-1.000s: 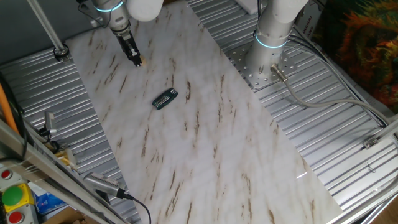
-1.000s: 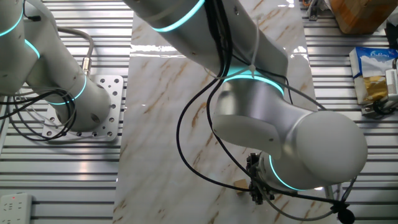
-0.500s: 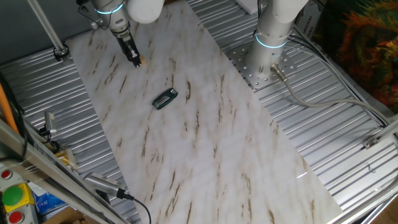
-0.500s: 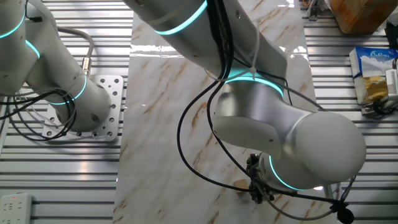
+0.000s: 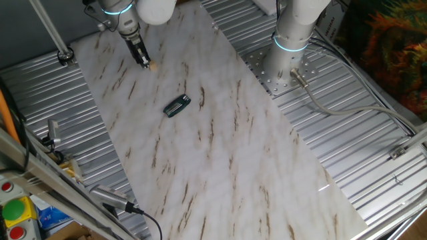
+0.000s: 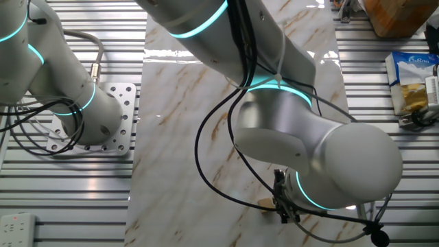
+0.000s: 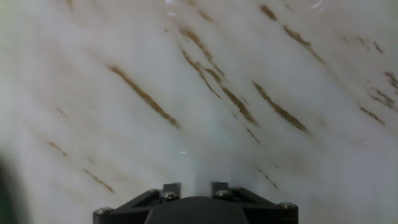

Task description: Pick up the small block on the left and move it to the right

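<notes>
The small block [image 5: 152, 66] is a tiny tan cube. It lies on the marble board [image 5: 220, 147] at the far left end. My gripper [image 5: 143, 61] hangs just up and left of it, with its dark fingers close together and nothing between them. The gap between the fingers is too small to read. In the other fixed view the block [image 6: 265, 203] shows just left of the gripper [image 6: 282, 214], under the big arm joint. The hand view shows only blurred marble [image 7: 199, 93] and the hand's base and fingertips; the block is out of view there.
A flat dark oblong piece with a greenish edge [image 5: 177, 106] lies on the board nearer the middle. The arm's base [image 5: 288, 47] stands on ribbed metal at the right. Clutter and cables [image 5: 40, 200] line the near left edge.
My gripper has partly closed its fingers near the small block. The block has stayed where it was on the board.
</notes>
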Robot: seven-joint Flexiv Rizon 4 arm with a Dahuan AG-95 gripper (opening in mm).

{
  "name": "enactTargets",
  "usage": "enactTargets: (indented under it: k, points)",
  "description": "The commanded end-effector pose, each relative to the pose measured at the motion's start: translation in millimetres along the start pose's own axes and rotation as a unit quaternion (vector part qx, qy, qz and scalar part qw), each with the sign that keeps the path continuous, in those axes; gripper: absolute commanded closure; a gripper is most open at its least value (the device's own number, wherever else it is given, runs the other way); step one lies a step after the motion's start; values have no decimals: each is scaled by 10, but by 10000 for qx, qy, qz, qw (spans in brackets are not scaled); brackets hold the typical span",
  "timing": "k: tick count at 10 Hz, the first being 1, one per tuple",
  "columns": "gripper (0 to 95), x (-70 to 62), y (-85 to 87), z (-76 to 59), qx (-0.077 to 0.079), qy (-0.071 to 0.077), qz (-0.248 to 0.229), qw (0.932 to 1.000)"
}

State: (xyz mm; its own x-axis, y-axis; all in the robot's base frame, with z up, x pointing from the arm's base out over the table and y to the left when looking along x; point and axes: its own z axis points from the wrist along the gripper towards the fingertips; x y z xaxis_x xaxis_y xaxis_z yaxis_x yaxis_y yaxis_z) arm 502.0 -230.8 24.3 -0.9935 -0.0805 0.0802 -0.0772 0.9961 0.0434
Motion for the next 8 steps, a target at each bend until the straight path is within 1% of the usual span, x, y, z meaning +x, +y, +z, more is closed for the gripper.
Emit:
enactTargets:
  k: [1, 3, 7, 8]
  points:
    - [950, -2, 0, 2, -3, -5, -3, 10000]
    - [950, -2, -1, 3, -4, -6, 5, 10000]
    - [190, -2, -1, 3, -45, -10, -26, 10000]
    - [190, -2, -1, 3, -58, -13, -26, 10000]
